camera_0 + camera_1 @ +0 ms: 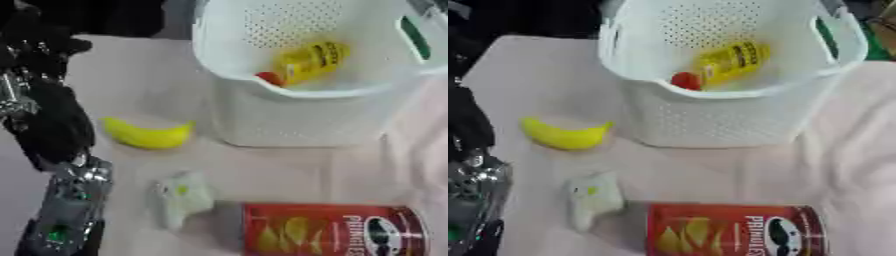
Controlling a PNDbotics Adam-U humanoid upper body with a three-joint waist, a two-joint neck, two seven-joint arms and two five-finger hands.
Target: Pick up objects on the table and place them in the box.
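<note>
A white perforated basket [710, 125] stands at the far middle of the pale worktop [737, 175], holding a yellow bottle [730, 61] that lies tilted, its long axis running from upper right down to lower left, beside a small red thing [684, 80] at its lower end. Left of the basket, and apart from it, a banana [147, 135] lies with its long axis across the worktop, both tips curving upward toward the far side. Nearer, a small white thing with a green spot [182, 196] rests between the banana and a red crisp can [332, 230]. The can lies on its side at the near edge, long axis left to right, its dark end pointing right. The robot's left arm [52, 135] reaches in along the left edge, black and silver; its hand cannot be made out, so whether the fingers are spread or closed cannot be told. The right hand does not show.
</note>
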